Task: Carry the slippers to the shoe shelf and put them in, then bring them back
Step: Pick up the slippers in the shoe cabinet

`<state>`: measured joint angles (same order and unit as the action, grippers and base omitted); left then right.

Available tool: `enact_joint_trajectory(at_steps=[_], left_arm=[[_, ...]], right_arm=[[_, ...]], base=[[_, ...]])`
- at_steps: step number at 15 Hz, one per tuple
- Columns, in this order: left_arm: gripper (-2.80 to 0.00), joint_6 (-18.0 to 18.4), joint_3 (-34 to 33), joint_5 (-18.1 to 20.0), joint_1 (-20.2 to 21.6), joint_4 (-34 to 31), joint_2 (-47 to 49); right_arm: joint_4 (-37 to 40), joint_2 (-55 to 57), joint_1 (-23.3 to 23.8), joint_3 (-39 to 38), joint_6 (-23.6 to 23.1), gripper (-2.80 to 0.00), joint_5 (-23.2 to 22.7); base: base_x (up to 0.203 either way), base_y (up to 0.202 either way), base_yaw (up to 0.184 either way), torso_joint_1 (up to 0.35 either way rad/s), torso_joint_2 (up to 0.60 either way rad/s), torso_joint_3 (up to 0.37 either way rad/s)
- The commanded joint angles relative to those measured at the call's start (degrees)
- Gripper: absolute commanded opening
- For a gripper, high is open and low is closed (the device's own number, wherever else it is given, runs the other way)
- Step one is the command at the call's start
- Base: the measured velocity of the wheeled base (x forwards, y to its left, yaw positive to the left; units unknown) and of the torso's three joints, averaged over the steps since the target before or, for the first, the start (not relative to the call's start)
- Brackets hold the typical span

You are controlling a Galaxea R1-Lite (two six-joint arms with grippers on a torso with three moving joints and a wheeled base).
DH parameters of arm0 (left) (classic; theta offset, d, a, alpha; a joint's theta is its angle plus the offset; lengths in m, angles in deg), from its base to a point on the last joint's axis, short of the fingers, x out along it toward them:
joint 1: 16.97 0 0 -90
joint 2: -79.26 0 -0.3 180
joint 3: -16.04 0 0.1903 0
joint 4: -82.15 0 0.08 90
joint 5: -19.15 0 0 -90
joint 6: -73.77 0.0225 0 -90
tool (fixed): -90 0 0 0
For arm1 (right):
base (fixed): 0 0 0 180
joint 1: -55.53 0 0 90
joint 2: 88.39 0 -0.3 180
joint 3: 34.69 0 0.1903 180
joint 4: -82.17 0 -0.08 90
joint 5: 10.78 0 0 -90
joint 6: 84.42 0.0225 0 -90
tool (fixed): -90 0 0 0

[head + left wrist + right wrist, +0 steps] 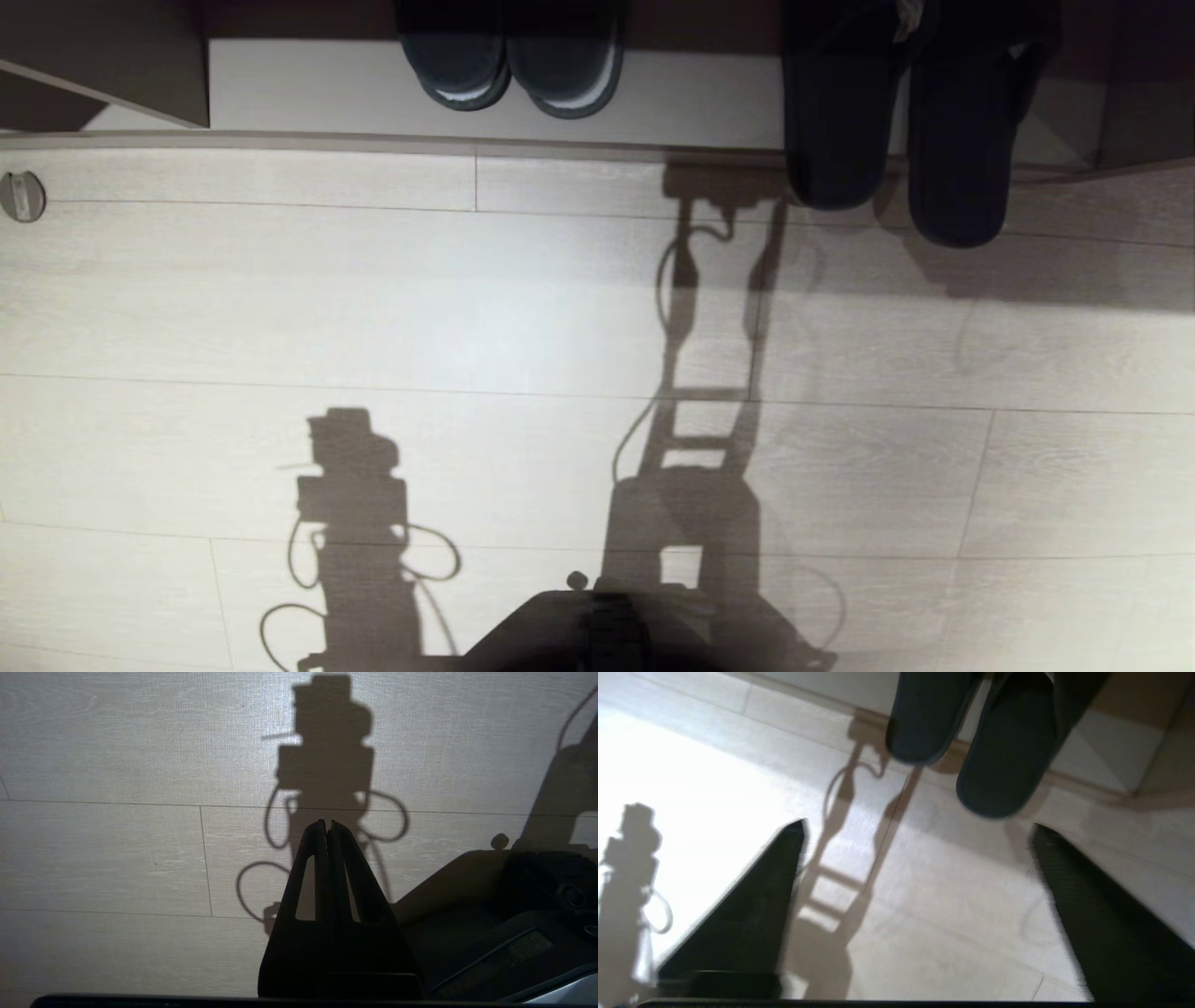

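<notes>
The grey-blue slippers (pixel 896 121) lie side by side at the right of the shoe shelf (pixel 327 89), their near ends sticking out past its front edge over the floor. The right wrist view has them (pixel 971 742) ahead of my right gripper (pixel 917 828). That gripper is open wide and empty above the floor, a short way back from the slippers, and is not in the head view. My left gripper (pixel 327 822) hangs shut and empty over the floor beside my base.
A lighter pair of slippers with whitish lining (pixel 512 61) sits on the shelf's pale board, left of the task pair. An upright panel (pixel 103 56) bounds the shelf at far left. A round fitting (pixel 21 196) is set in the floor. My base (pixel 607 625) is at the near edge.
</notes>
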<state>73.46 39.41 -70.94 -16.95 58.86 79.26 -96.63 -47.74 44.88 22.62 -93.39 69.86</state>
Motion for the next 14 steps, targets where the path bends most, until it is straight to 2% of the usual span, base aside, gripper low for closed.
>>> enact_joint_trajectory(at_steps=[1,5,7,9,12,14], left_arm=[[-2.8,-0.05,-0.08,0.01,-0.02,0.01,-0.09],[-2.8,-0.05,-0.02,0.01,0.06,0.01,-0.09],[-2.8,-0.05,-0.06,0.01,0.06,-0.03,-0.09],[-2.8,-0.13,0.0,0.01,0.06,-0.01,-0.09],[-2.8,-0.13,0.0,0.01,0.06,0.01,-0.09],[-2.8,-0.13,0.0,0.01,0.06,0.0,-0.09]], right_arm=[[4.29,-10.56,-0.07,-1.55,0.42,-2.8,-0.21],[18.68,-21.76,1.27,-1.56,1.83,-2.8,2.02],[19.87,-23.99,3.65,-3.82,3.04,-2.8,3.46],[17.79,-24.29,4.33,-5.59,4.98,-2.8,9.68],[17.07,-25.74,7.59,-7.72,5.11,-2.8,8.31],[17.93,-29.58,9.0,-11.24,4.97,-2.8,2.43]], base=[[0.0,0.0,0.0,0.0,0.0,0.0],[0.0,0.0,0.0,0.0,0.0,0.0],[0.0,0.0,0.0,0.0,0.0,0.0],[0.0,0.0,0.0,0.0,0.0,0.0],[0.0,0.0,0.0,0.0,0.0,0.0],[0.0,0.0,0.0,0.0,0.0,0.0]])
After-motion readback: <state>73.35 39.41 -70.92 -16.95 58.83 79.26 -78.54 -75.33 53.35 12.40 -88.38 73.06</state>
